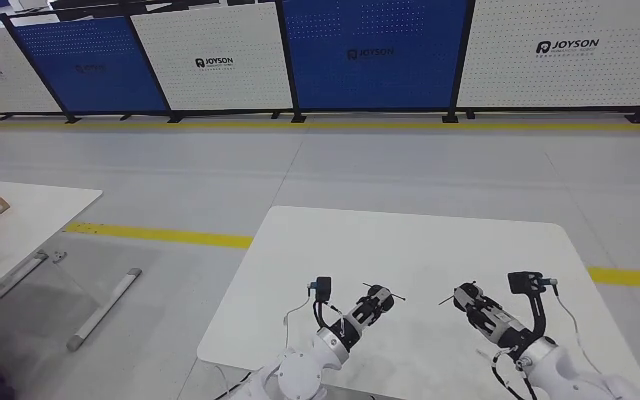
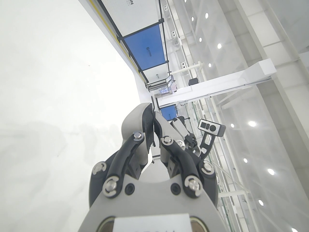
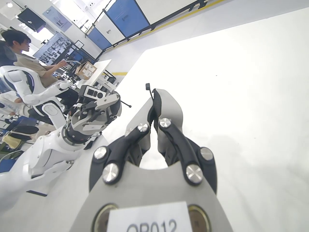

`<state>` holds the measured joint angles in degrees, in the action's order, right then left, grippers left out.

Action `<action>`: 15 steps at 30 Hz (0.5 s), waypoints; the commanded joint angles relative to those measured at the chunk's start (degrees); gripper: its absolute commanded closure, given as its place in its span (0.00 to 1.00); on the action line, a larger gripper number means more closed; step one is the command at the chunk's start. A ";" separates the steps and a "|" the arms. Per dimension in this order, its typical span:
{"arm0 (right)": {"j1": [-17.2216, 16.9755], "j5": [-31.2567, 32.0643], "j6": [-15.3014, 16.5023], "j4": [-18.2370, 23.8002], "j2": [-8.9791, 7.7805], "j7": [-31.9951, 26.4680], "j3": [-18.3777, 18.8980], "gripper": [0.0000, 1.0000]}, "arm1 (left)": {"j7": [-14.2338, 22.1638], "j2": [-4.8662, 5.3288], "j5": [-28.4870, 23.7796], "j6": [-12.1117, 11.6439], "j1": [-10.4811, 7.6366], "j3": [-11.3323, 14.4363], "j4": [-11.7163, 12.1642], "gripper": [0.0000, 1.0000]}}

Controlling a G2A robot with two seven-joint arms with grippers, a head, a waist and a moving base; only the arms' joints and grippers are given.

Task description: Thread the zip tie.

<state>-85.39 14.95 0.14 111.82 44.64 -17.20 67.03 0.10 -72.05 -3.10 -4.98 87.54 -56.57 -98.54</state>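
Lower centre in top view, over white rectangular table (image 1: pixel 420 240): right gripper (image 1: pixel 463 296) clamped on thin black plastic zip tie (image 3: pixel 147 88), head poking out; left gripper (image 1: pixel 381 296) pinches similar black strip (image 3: pixel 126 104), tip facing it, prob. pre-aligned for threading.

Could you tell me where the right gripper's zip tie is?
In the top view the zip tie is pinched in the right gripper over the table's near side, tip pointing toward the left gripper.
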 commanded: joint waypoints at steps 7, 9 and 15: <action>0.00 0.00 0.00 0.00 0.00 0.00 0.00 1.00 | 1.71 0.05 3.57 -0.02 -0.84 1.13 0.20 1.00; 0.00 0.00 0.00 0.00 0.00 0.00 0.00 1.00 | 2.86 -0.11 6.27 1.00 -1.82 2.85 0.66 1.00; 0.00 0.00 0.00 0.00 0.00 0.00 0.00 1.00 | 3.46 -0.61 11.67 3.22 -4.20 6.23 1.56 1.00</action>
<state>-85.39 14.95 0.14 111.82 44.64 -17.19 67.03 3.65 -72.64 8.40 -1.75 83.41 -50.43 -97.04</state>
